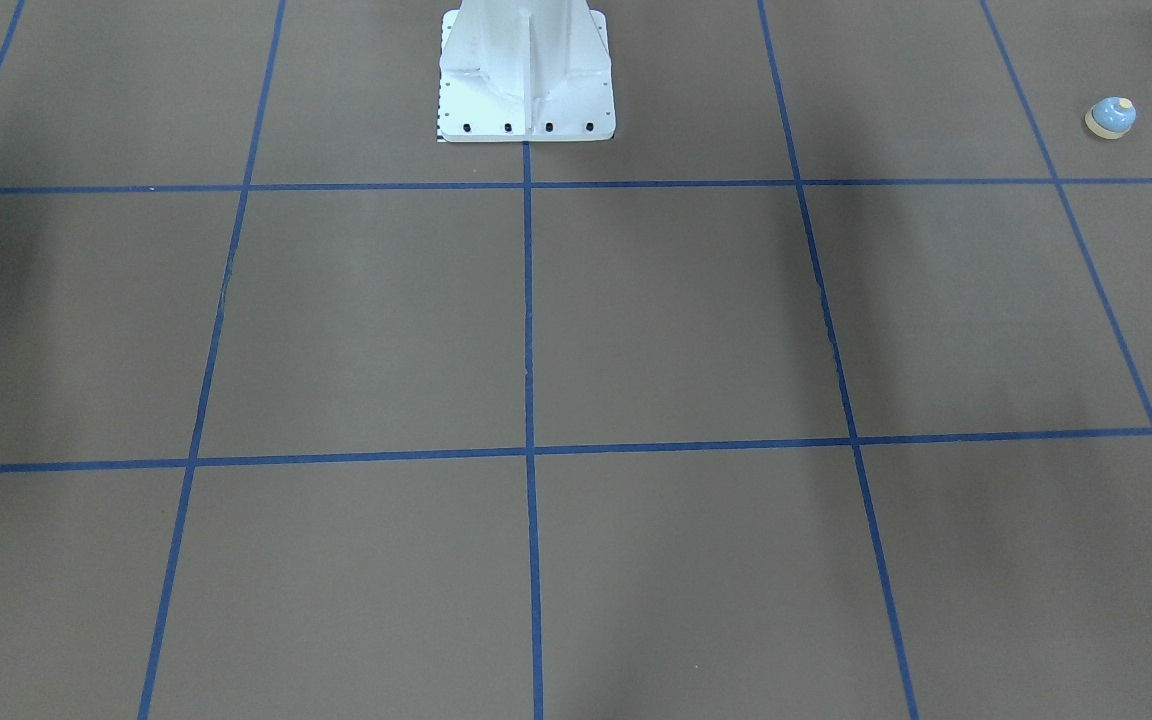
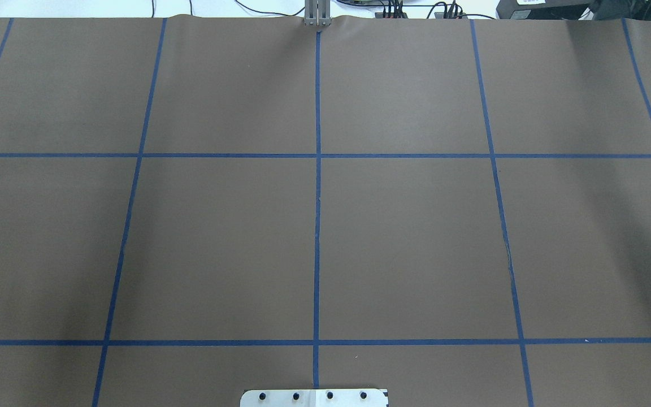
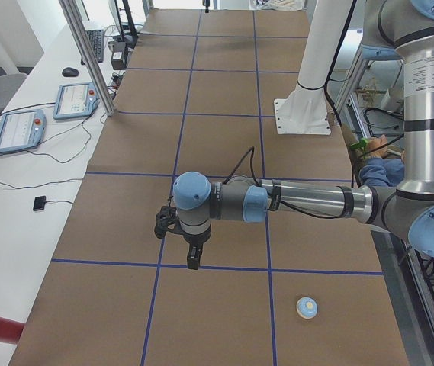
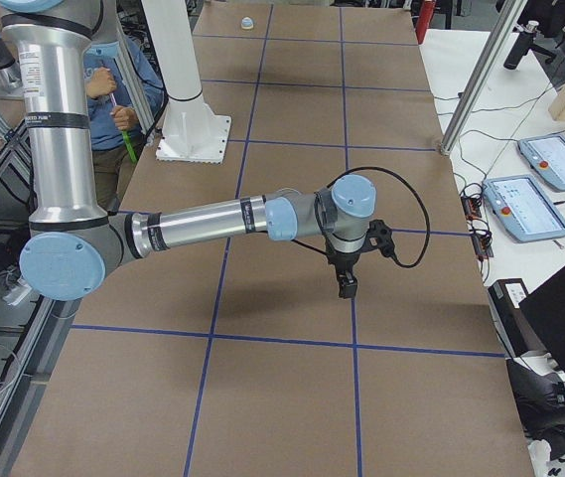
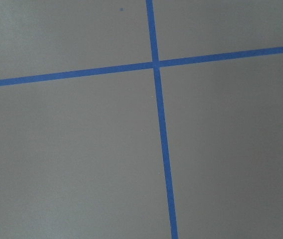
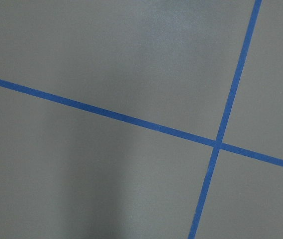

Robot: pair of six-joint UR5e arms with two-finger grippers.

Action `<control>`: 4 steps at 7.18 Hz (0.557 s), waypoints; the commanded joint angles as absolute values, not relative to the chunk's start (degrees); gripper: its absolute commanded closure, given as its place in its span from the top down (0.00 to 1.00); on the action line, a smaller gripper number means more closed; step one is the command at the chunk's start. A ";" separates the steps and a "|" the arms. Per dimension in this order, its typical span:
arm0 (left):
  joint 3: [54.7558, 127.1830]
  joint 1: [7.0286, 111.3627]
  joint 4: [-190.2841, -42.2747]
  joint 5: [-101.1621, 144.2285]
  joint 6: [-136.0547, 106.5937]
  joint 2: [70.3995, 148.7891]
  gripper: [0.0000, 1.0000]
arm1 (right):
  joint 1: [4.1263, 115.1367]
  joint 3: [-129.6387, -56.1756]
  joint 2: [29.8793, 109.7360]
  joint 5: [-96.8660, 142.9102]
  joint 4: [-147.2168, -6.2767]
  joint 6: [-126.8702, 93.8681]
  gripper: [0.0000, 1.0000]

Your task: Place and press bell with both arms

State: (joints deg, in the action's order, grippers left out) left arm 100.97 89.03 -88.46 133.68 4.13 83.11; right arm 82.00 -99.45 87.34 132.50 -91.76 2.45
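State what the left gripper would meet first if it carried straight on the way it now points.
The left gripper points down, so probably the brown table, near a blue tape line. The bell sits well aside.

**Nothing Legible**

No writing could be read. A printed label (image 3: 431, 74) on the left arm (image 3: 308, 200) and another on the right arm (image 4: 203, 221) were too small; the teach pendants (image 4: 525, 206) showed blurred screens.

The brown counter (image 1: 366, 320), crossed by blue tape lines (image 1: 528, 300), carries a white pedestal (image 1: 526, 75) and a small bell (image 1: 1110, 117) near one end.
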 commanded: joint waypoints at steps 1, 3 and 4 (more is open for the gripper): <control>101.51 89.12 -88.68 133.42 4.22 82.97 1.00 | 82.09 -99.93 88.58 132.63 -91.93 2.46 1.00; 100.90 89.12 -88.68 133.77 4.13 82.44 1.00 | 83.75 -100.28 90.78 132.89 -92.02 2.46 1.00; 100.99 89.12 -88.59 133.86 4.04 82.35 1.00 | 85.15 -100.28 90.96 132.89 -92.20 2.46 1.00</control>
State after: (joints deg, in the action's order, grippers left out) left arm 101.03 89.10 -88.67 133.71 4.12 82.55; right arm 83.66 -100.20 90.28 132.83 -92.06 2.46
